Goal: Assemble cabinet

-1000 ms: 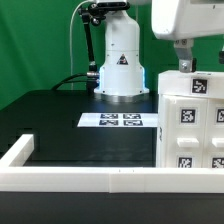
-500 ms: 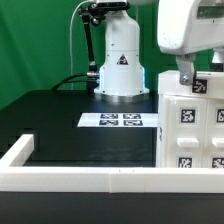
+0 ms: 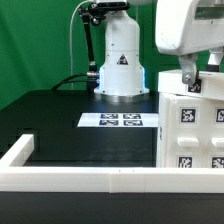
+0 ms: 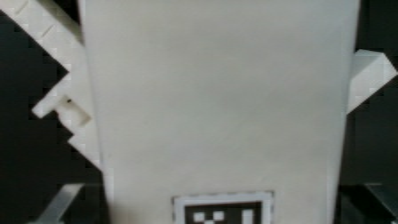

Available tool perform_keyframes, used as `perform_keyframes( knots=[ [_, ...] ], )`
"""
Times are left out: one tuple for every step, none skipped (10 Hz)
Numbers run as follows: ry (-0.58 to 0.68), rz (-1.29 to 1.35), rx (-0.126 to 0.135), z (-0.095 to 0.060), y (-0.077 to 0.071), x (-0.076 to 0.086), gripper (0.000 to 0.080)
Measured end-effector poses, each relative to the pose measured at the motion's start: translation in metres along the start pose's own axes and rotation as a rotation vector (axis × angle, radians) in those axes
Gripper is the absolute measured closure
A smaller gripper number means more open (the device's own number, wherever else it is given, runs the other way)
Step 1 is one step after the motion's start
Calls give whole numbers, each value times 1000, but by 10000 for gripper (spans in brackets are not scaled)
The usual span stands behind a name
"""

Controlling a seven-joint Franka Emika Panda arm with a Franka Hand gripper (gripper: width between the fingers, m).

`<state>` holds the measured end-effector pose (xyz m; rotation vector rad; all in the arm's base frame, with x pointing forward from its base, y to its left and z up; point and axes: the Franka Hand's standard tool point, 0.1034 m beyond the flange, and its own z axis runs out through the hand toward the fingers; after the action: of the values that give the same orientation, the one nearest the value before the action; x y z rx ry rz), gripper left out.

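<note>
Scene: a black table (image 3: 70, 125) before a green backdrop, with a low white border rail (image 3: 80, 177) crossing the lower part of the exterior frame and turning back along the lower left.

My base: the white pedestal of my arm (image 3: 121, 60) stands at upper centre of the exterior frame, with a black triangle mark on its front.

Marker board: a flat white strip with printed tags, the marker board (image 3: 119, 121), lies on the table at centre frame, just in front of my base.

Cabinet: the white box-shaped cabinet body (image 3: 190, 130) stands upright at the right edge of the exterior frame, behind the rail. Its front face carries several square black-and-white tags (image 3: 186, 114). In the wrist view its broad white face (image 4: 214, 100) fills most of the frame, with one tag (image 4: 221, 213) at the bottom centre.

Smaller white pieces: angled white parts (image 4: 68, 105) show at the left of the wrist frame, beside the body; I cannot tell whether they are joined to it.

My gripper: my gripper (image 3: 190, 74) hangs at the upper right of the exterior frame, directly over the top of the cabinet body.

Jaws: my fingers (image 3: 186, 68) reach down to the top edge of the body. They have closed on it and are gripping it.
</note>
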<state>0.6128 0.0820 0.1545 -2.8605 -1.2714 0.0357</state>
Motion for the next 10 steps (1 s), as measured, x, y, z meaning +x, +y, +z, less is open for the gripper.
perform_keyframes(
  knots=[
    [0, 36, 0, 0, 0, 0, 242],
    [0, 36, 0, 0, 0, 0, 242],
    [1, 79, 1, 0, 0, 0, 242],
    [1, 185, 1, 0, 0, 0, 242],
    [1, 263, 1, 0, 0, 0, 240],
    [1, 339, 1, 0, 0, 0, 239],
    [1, 391, 1, 0, 0, 0, 239],
    [2, 475, 0, 0, 0, 0, 239],
    [4, 546, -1, -1, 1, 1, 239],
    [7, 646, -1, -1, 1, 1, 239]
  ],
)
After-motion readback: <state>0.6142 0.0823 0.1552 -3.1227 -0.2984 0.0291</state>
